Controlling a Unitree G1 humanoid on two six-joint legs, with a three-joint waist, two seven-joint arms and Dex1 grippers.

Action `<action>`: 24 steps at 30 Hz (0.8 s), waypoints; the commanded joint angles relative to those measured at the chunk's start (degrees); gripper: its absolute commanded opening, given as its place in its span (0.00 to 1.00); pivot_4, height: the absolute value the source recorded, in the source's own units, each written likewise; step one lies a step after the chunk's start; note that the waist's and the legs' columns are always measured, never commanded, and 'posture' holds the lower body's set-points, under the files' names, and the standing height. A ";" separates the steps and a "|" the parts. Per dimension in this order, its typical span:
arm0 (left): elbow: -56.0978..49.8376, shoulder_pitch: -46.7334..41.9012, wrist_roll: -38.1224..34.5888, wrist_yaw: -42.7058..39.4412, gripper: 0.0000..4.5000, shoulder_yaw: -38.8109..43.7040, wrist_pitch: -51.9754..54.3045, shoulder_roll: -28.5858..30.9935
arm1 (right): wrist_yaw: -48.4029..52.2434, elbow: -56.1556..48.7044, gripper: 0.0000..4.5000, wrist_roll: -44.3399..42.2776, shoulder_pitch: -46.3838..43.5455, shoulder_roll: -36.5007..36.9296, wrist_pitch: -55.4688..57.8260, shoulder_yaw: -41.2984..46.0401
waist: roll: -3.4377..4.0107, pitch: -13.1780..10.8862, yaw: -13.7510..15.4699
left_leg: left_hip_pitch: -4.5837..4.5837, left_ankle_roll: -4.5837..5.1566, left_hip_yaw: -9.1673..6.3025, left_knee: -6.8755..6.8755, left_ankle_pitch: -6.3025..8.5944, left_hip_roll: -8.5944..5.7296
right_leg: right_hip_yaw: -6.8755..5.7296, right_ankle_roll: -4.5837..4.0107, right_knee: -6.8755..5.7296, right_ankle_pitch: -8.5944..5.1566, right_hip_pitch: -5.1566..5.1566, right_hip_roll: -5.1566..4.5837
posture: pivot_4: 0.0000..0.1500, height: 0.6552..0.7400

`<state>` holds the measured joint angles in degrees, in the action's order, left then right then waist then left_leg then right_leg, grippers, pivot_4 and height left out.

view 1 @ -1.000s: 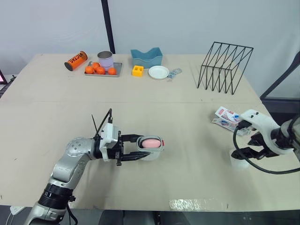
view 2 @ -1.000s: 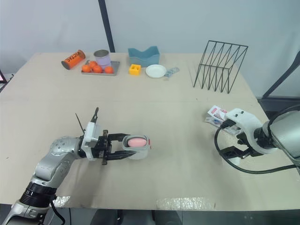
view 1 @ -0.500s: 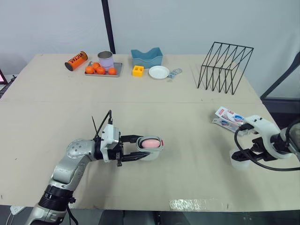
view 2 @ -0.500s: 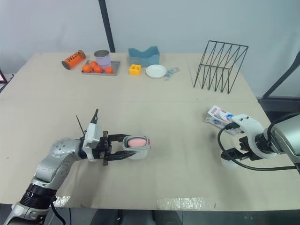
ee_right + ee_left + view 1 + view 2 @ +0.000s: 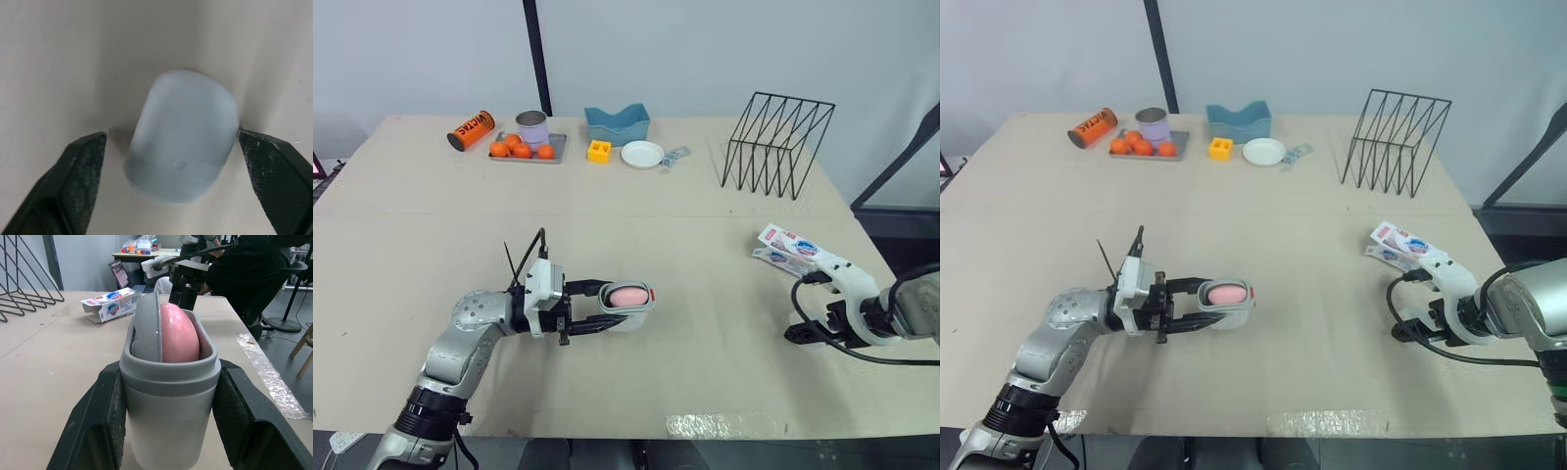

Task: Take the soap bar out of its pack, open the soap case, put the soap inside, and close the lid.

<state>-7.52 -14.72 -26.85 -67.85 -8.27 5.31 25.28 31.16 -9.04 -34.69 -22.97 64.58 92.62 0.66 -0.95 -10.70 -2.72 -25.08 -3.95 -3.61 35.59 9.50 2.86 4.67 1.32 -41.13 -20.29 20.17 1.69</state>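
Table (image 5: pixel 705 225): wire rack (image 5: pixel 777 142) far right, soap pack (image 5: pixel 788 247) nr right edge. Left gripper (image 5: pixel 609 307) clamped on soap case (image 5: pixel 628 316) front-centre, long axis L-R, top uncovered, pink soap (image 5: pixel 626 296) inside, same axis. Right gripper (image 5: pixel 171 137) spread wide astride clear lid (image 5: pixel 183 122), flat on table.

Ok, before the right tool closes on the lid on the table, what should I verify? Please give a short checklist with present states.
1. The soap is inside the soap case: ok.
2. The left tool is shut on the case, one finger on each side: ok.
3. The right tool is open: ok.
4. The lid lies between its fingers: ok.
5. The lid is centred: not ok, it lies nearer one finger.
6. The fingers reach low enough toward the table: cannot tell.
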 commanded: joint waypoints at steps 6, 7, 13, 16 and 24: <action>-0.68 -1.11 0.57 0.29 0.43 0.55 -1.70 -0.12 | -2.29 -1.55 0.44 -4.98 -1.50 0.91 -0.12 0.78 | 0.00 0.00 -0.04 | 0.01 0.07 0.10 -0.07 0.04 0.02 | 0.10 -0.04 0.02 0.02 0.03 0.04 | 1.00 1.00; -0.66 -1.19 0.68 0.29 0.43 0.48 -1.75 -0.14 | -1.94 -2.58 0.44 -5.17 -2.01 1.50 -0.12 0.50 | 0.01 0.00 -0.05 | 0.01 0.08 0.13 -0.09 0.05 0.02 | 0.14 -0.04 0.02 0.02 0.04 0.04 | 1.00 1.00; -0.60 -1.66 0.96 0.14 0.43 0.29 -1.30 -0.17 | 4.61 -13.87 0.44 -3.63 -3.16 9.17 -7.27 -3.46 | 0.34 -0.12 0.11 | -0.02 0.12 0.21 -0.14 0.07 -0.01 | 0.19 -0.01 0.05 0.00 0.12 -0.01 | 1.00 1.00; -0.69 -1.81 0.87 -0.39 0.43 0.10 -0.82 0.17 | 7.66 -17.73 0.44 -3.07 -5.65 10.17 -12.79 -3.28 | 0.32 -0.13 0.06 | -0.04 0.16 0.26 -0.15 0.10 0.00 | 0.22 -0.01 0.12 0.00 0.13 -0.03 | 1.00 1.00; -0.38 -3.18 -0.61 -2.04 0.43 -1.28 1.55 -0.47 | 17.44 -23.71 0.44 -1.29 -18.32 6.33 -25.17 -10.10 | 0.37 -0.17 0.02 | -0.04 0.16 0.26 -0.16 0.10 0.01 | 0.21 -0.02 0.13 0.01 0.15 -0.04 | 1.00 1.00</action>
<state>-7.16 -16.71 -25.61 -69.12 -9.41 6.78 25.25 45.99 -31.51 -36.96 -39.61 71.02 70.41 -8.43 -0.58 -10.88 -2.70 -25.13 -3.79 -3.35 35.42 9.60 2.86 4.88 1.30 -40.99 -20.28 20.33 1.64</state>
